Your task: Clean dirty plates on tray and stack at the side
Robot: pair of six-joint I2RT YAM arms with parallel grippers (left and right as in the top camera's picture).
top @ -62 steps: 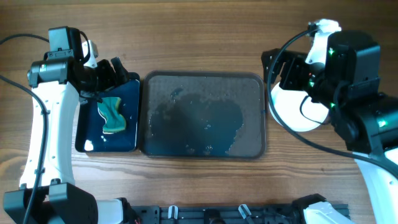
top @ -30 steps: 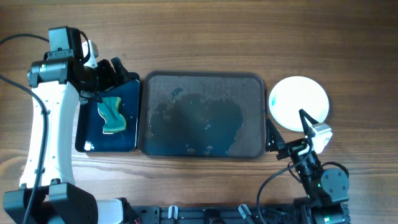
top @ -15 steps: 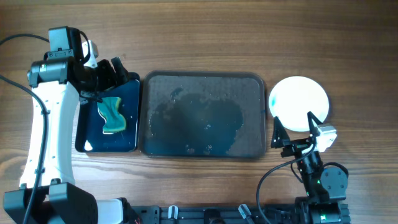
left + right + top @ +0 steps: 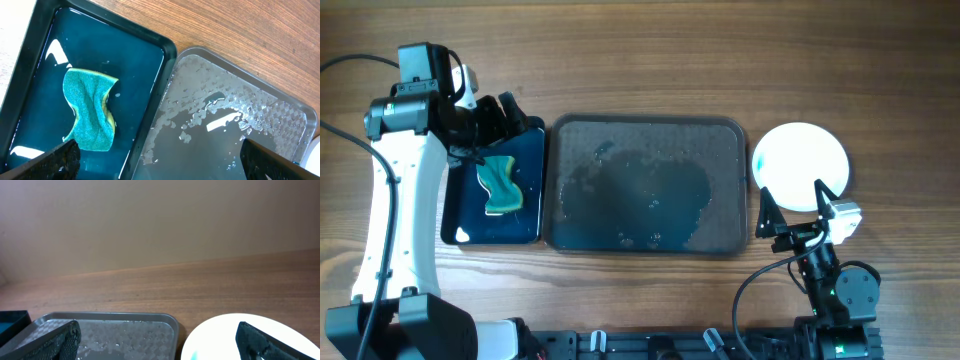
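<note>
Since two seconds ago my right arm has drawn back off the plates [image 4: 800, 160]. From overhead, my right gripper [image 4: 792, 200] is spread at their near edge, with the wet tray [image 4: 650, 150] to its left. My left gripper [image 4: 500, 108] hangs over the black tray [image 4: 528, 150]. My left wrist shows its fingers wide and the sponge [image 4: 90, 117] ahead-left. My right wrist shows fingers apart and the plates just ahead.

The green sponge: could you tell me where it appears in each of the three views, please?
Overhead: the sponge lies at the left, in the small black tray.
Left wrist: the sponge is left of centre, in that same tray.
Right wrist: not in it.
Shared landmark: the large wet tray, beside the black tray and seen in all three views.
</note>
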